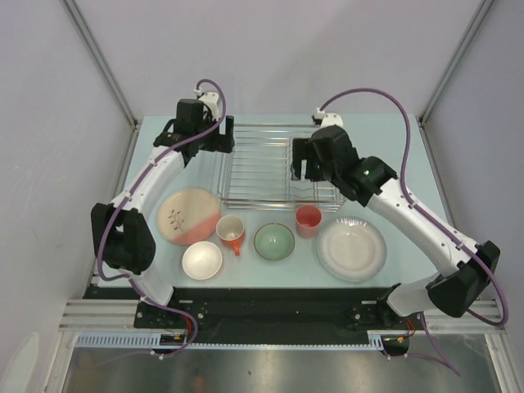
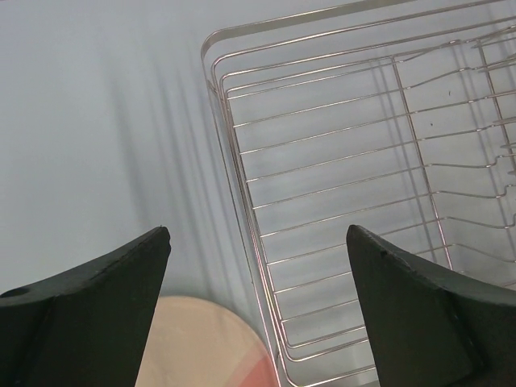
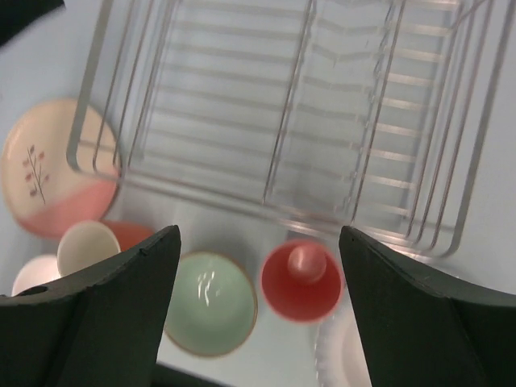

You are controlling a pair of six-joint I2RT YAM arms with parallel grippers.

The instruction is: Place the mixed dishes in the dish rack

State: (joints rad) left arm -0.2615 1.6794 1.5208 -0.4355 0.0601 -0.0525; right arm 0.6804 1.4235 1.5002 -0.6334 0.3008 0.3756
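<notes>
The dish rack (image 1: pixel 260 168) is a silver wire basket at the table's middle back, and no dish shows in it. In front of it lie the pink plate (image 1: pixel 189 215), orange-handled white mug (image 1: pixel 231 232), small white bowl (image 1: pixel 202 260), pale green bowl (image 1: pixel 273 241), orange cup (image 1: pixel 309 220) and large whitish plate (image 1: pixel 351 248). My left gripper (image 1: pixel 214 146) hangs open over the rack's left rim (image 2: pixel 228 145), the pink plate (image 2: pixel 201 347) below it. My right gripper (image 1: pixel 309 170) is open above the rack's front right, with the orange cup (image 3: pixel 300 282) and green bowl (image 3: pixel 211 302) between its fingers in view.
Grey walls close in the table on the left, back and right. The mug (image 3: pixel 85 246) and small white bowl (image 3: pixel 32 278) sit close together left of the green bowl. The large whitish plate (image 3: pixel 343 351) lies right beside the cup.
</notes>
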